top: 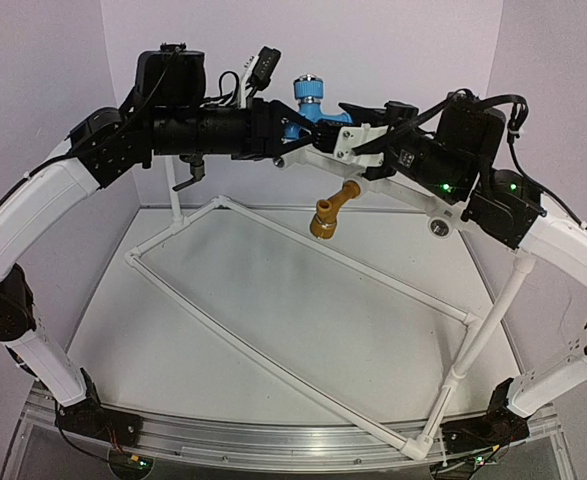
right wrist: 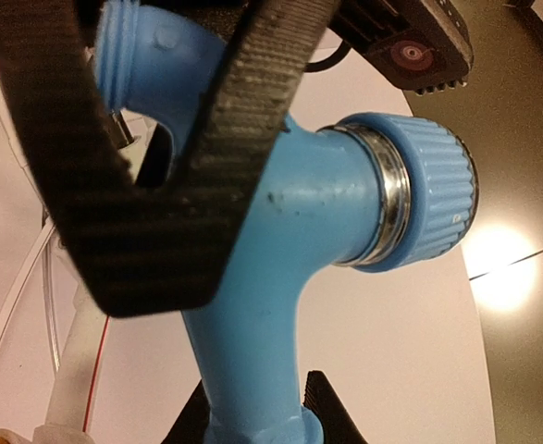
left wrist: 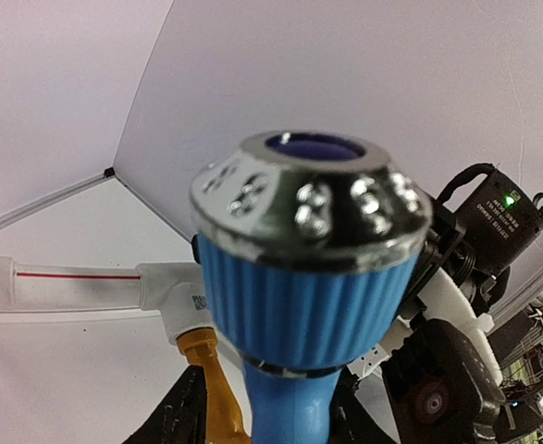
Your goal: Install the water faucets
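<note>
The blue faucet [top: 308, 95] is held up in the air at the back, between both grippers. My right gripper [top: 325, 130] is shut on its stem end [right wrist: 257, 416]. My left gripper [top: 291, 128] straddles the blue body [left wrist: 308, 296] below the ribbed knob. Its jaws stand open, with a gap on one side [left wrist: 271, 407]. The mustard-yellow faucet [top: 333, 210] hangs from a white fitting of the pipe frame, and shows below the blue one [left wrist: 211, 379]. A dark faucet [top: 190, 175] sits at the frame's back-left post, half hidden under my left arm.
The white pipe frame [top: 273, 352] spans the table, with a raised pipe running under both wrists and a slanted post at the right [top: 493, 320]. Purple walls close in on the left, back and right. A metal rail runs along the near edge [top: 273, 440].
</note>
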You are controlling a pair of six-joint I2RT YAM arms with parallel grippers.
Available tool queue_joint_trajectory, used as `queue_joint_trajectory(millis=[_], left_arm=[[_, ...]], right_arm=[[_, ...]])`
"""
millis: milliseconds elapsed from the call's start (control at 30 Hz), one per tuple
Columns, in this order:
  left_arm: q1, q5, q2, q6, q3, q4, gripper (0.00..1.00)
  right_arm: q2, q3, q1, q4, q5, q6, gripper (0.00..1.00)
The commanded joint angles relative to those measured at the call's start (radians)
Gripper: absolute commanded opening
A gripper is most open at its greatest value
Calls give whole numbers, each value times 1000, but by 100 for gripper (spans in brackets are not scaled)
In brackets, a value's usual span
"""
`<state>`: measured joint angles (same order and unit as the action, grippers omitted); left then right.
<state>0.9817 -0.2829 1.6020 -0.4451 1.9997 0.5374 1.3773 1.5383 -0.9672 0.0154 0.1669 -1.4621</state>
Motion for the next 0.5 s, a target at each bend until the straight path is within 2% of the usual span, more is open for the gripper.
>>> queue_joint_trajectory(millis=[0, 467], left_arm=[[-3, 26, -14, -21, -4, -129, 37], [-3, 9, 39, -50, 20, -162, 21]], right_arm=[[10, 41, -9, 65, -18, 20, 0], [35, 52, -31, 98, -5, 32, 0]])
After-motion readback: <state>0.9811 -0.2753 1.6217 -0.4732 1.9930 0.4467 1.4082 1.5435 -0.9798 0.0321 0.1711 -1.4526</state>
